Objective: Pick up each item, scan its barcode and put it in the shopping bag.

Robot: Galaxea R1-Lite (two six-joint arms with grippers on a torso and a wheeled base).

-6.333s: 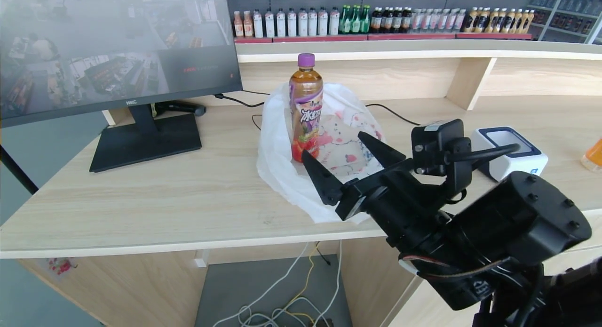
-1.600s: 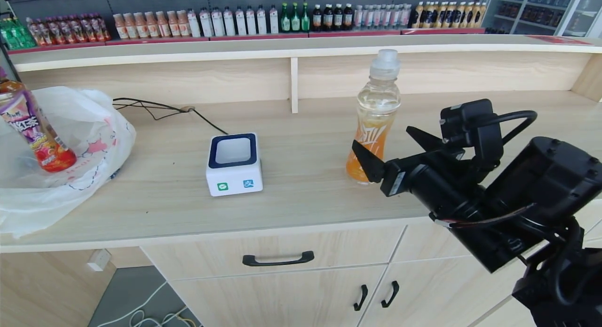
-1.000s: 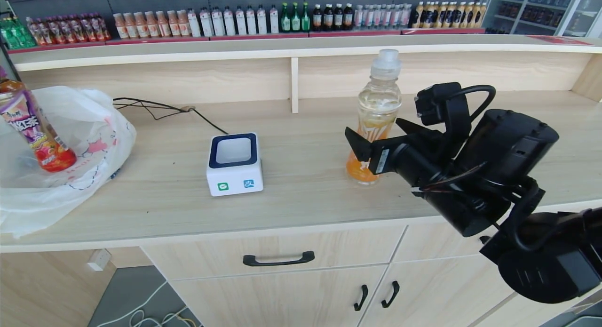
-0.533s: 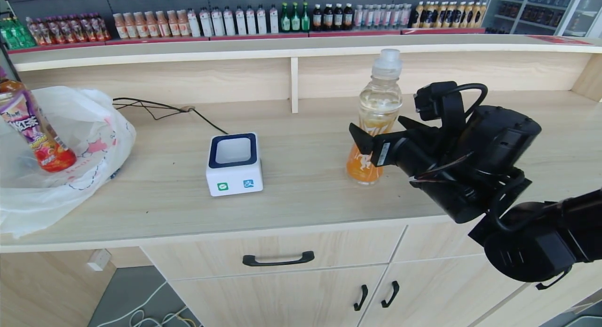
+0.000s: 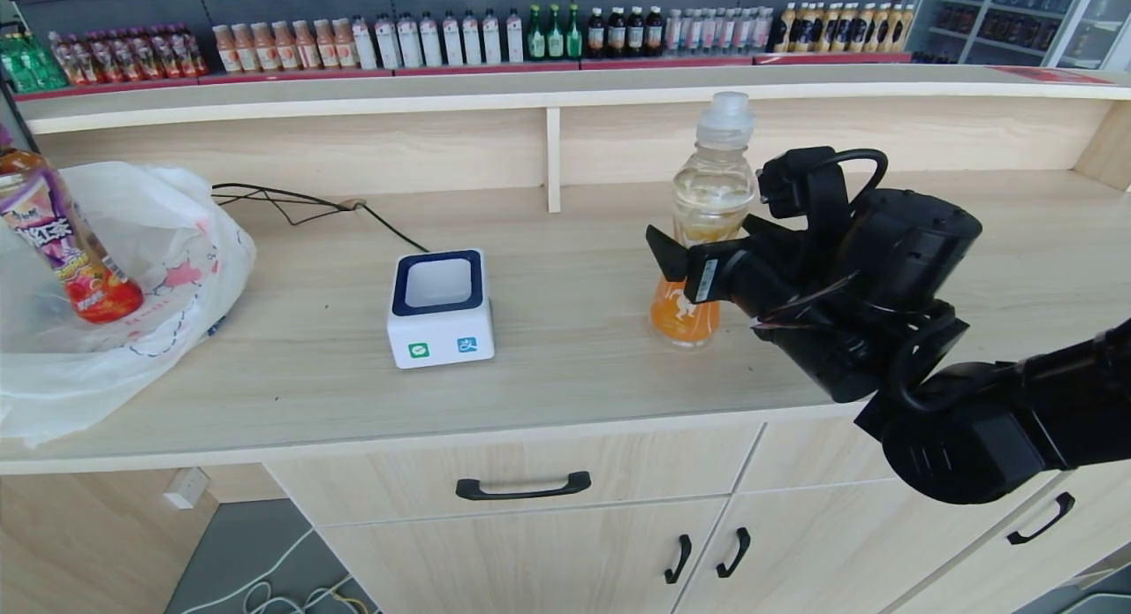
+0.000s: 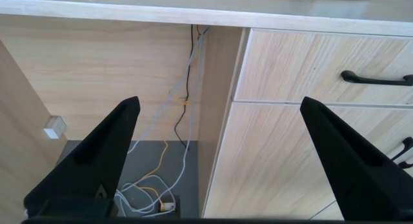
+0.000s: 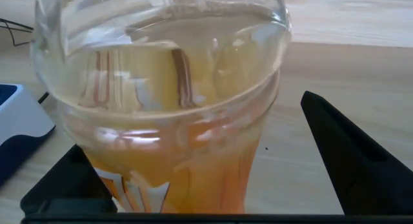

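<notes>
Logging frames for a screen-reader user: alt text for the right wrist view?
A clear bottle of orange drink stands close up between the right gripper's open fingers. Behind it, the wooden counter and a corner of the barcode scanner.

Shows pale wood-grain laminate across the bench (image 5: 574, 367), smooth and matt, with the same finish on the drawer fronts (image 5: 398, 481) below. Carries black handles (image 5: 523, 488) with a faint sheen. Reads as clear, glossy plastic on the orange drink bottle (image 5: 711, 190), ribbed and glinting, under a frosted cap (image 5: 726, 115). Looks like matt black hard plastic on the right claw (image 5: 707, 243) and the left claw (image 6: 219, 104). Gleams smooth and white on the scanner (image 5: 439, 327), dark blue round its pale top window. Crinkles as thin, translucent white film in the shopping bag (image 5: 203, 234); shines on the printed label of the tea bottle (image 5: 62, 252).
</notes>
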